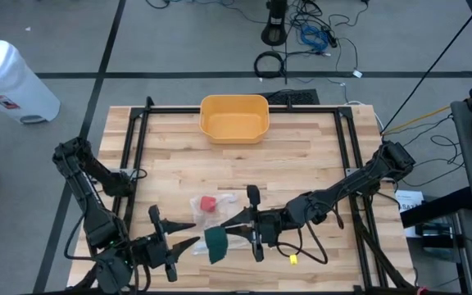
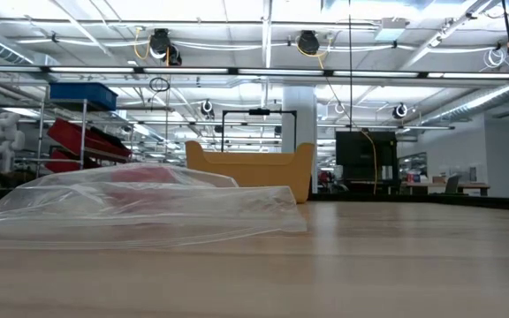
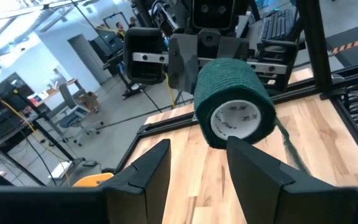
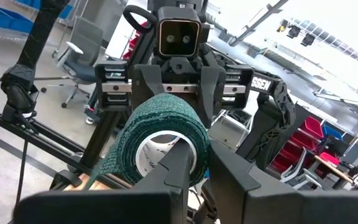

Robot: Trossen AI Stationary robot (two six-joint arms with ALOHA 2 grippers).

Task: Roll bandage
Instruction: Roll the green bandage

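Bandage roll (image 1: 217, 243) between both tools: right tool (image 1: 238, 234) clamped on it (left tool (image 1: 188, 234) apart).

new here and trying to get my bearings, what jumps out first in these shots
The dark green bandage roll stands out first, lifted between the two grippers near the table's front edge. The right gripper has its jaws shut on the roll's rim, while the left gripper faces it with jaws apart. Behind, a yellow bin sits at the far edge.

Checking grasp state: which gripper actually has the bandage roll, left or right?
The right gripper: its fingers are shut on the green bandage roll, one finger inside the core. The left gripper faces the roll, its fingers open, beside it.
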